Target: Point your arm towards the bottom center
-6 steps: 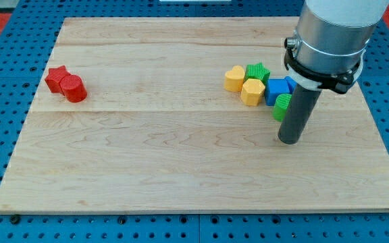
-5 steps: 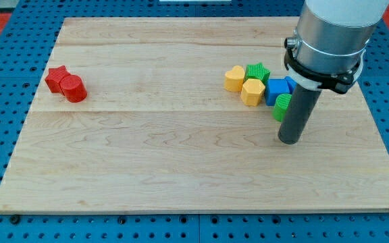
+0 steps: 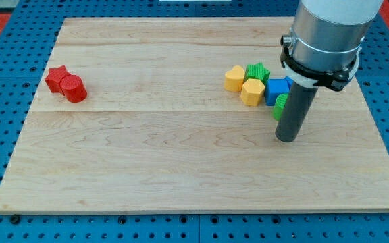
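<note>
My tip [image 3: 287, 138] rests on the wooden surface [image 3: 181, 155] right of centre, just below a half-hidden green block [image 3: 279, 106] that sits beside a blue block [image 3: 274, 90], yellow hexagon [image 3: 252, 92], green star [image 3: 256, 71] and yellow heart [image 3: 234, 78], while a red star [image 3: 56, 75] and red cylinder [image 3: 74, 89] sit far left; no claw shows.

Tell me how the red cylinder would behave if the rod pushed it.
The red cylinder stands upright and squat, so it would probably slide rather than tip. It touches the red star, so that may shift too. My tip is far off at the view's right.
</note>
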`<act>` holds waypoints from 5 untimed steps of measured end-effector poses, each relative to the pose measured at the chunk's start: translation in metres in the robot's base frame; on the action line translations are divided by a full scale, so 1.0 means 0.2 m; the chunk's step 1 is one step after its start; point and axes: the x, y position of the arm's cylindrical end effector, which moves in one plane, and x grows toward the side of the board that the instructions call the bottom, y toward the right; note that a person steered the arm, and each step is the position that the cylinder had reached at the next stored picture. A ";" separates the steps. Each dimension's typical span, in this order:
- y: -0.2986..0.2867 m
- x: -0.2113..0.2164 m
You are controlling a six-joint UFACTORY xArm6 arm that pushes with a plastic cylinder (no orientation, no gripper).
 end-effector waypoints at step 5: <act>-0.49 0.22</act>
